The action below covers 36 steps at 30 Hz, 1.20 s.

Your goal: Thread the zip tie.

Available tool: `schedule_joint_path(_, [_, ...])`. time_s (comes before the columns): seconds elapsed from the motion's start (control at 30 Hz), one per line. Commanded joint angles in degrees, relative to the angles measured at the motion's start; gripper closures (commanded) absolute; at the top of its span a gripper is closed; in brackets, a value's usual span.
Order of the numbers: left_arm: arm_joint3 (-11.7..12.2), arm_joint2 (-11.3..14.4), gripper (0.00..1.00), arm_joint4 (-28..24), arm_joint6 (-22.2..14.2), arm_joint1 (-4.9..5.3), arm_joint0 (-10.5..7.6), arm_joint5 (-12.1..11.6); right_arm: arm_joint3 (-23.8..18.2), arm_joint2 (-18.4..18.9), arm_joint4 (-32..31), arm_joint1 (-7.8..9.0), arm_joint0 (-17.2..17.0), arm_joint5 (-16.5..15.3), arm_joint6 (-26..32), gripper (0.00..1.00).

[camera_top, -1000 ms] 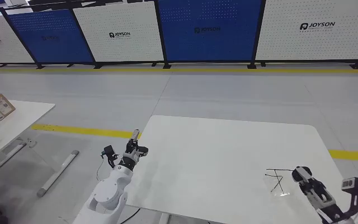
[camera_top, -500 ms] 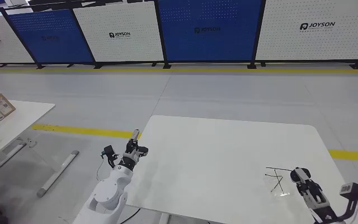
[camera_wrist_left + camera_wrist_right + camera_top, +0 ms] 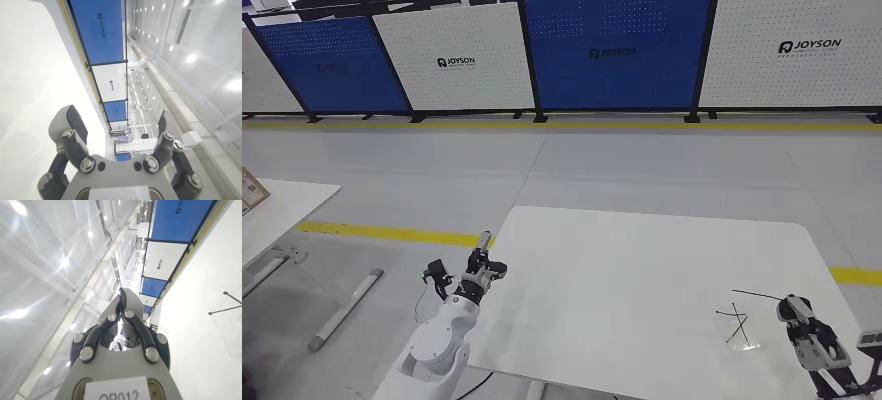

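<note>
Your right tool [image 3: 789, 304] pinches a zip tie [image 3: 757, 296] by its end, over the surface [image 3: 642, 260] at its right side. The left tool [image 3: 119, 119] gapes wide, well apart. That thin end-grip could let it slip or twist.

I noted: table [image 3: 642, 265], smooth matt white; zip tie [image 3: 757, 295], thin black plastic; left gripper [image 3: 117, 110], matt grey metal with ribbed black pads [image 3: 77, 121].

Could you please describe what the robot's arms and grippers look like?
The left arm and right arm have rounded white shells with black joints; a thin black cable loops near the left wrist. The left gripper and right gripper each have a grey metal base plate, black linkages with silver bolts, grey fingers with ribbed black pads, and a white label.
</note>
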Motion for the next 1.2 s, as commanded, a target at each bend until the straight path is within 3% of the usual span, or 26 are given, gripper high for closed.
schedule_joint_path(0.0, [0.0,0.0,0.0,0.0,0.0,0.0,0.0,0.0,-0.01,0.0,0.03,0.0,0.0,-0.01,-0.01,1.0])
schedule_joint_path(0.13, [-0.77,0.32,0.0,0.97,0.66,-0.09,-0.53,-0.86,-0.01,0.0,0.03,0.0,0.0,-0.01,-0.01,1.0])
schedule_joint_path(0.23, [-3.26,1.65,0.0,2.61,0.3,-0.26,-0.71,-1.8,-0.01,0.0,0.03,0.0,0.0,-0.01,-0.01,1.0])
schedule_joint_path(0.33, [-5.08,3.37,0.0,9.15,-1.54,-0.14,-1.06,-1.93,-0.01,0.0,0.03,0.0,0.0,-0.01,-0.01,1.0])
schedule_joint_path(0.4, [-4.42,4.66,0.0,16.96,-1.33,0.01,-1.96,-0.98,-0.01,0.0,0.03,0.0,0.0,-0.01,-0.01,1.0])
schedule_joint_path(0.43, [-4.23,5.04,0.0,16.56,-0.07,-0.14,-2.63,-0.2,-0.01,0.0,0.03,0.0,0.0,-0.01,-0.01,1.0])
schedule_joint_path(0.83, [-4.33,5.29,0.0,16.73,-0.81,-0.14,-2.83,-0.54,-0.01,0.0,0.03,0.0,0.0,-0.01,-0.01,1.0])
schedule_joint_path(0.93, [-4.79,5.86,0.0,19.21,-7.4,0.19,-3.54,-2.61,-0.01,0.0,0.03,0.0,0.0,-0.01,-0.01,1.0])
schedule_joint_path(1.0, [-4.51,6.28,0.0,24.1,-16.91,0.88,-4.69,-3.85,-0.01,0.0,0.03,0.0,0.0,-0.01,-0.01,1.0])
schedule_joint_path(1.07, [-2.71,6.52,0.0,24.72,-26.25,1.42,-6.6,-4.85,-0.01,0.0,0.03,0.0,0.0,-0.01,-0.01,1.0])
schedule_joint_path(1.13, [-0.92,6.14,0.0,24.0,-30.52,1.69,-8.5,-5.11,-0.01,0.0,0.03,0.0,0.0,-0.01,-0.01,1.0])
schedule_joint_path(1.17, [-0.54,6.03,0.0,23.59,-30.56,1.69,-8.75,-4.93,-0.01,0.0,0.03,0.0,0.0,-0.01,-0.01,1.0])
